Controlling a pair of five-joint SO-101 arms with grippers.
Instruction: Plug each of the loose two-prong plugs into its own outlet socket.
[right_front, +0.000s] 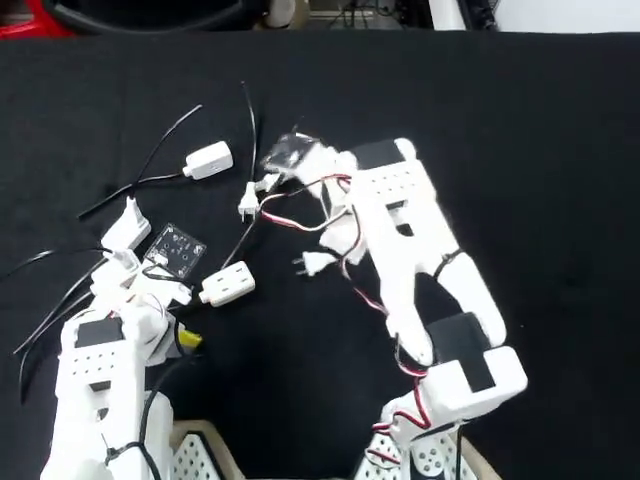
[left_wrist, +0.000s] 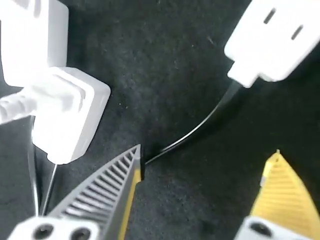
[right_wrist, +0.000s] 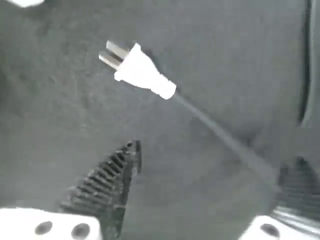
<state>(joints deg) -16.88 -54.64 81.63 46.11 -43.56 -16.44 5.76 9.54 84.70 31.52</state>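
Observation:
A white outlet socket (left_wrist: 272, 40) with two slots and a black cable lies just beyond my open left gripper (left_wrist: 207, 152); nothing is between its grey and yellow fingers. That socket (right_front: 228, 283) lies up and to the right of the left gripper (right_front: 180, 325). A white two-prong plug (right_wrist: 137, 72) lies ahead of my open right gripper (right_wrist: 217, 152), its cable running back toward one finger. The right gripper (right_front: 287, 162) hovers beside that plug (right_front: 248, 203). A second plug (right_front: 315, 263) lies by the right arm. Another socket (right_front: 210, 160) sits at the back left.
A white block (left_wrist: 65, 115) with cords lies close beside the left gripper's grey finger. Black cables (right_front: 60, 290) trail over the left of the black cloth (right_front: 520, 130). A small dark square board (right_front: 175, 250) lies near the left arm. The cloth's right half has free room.

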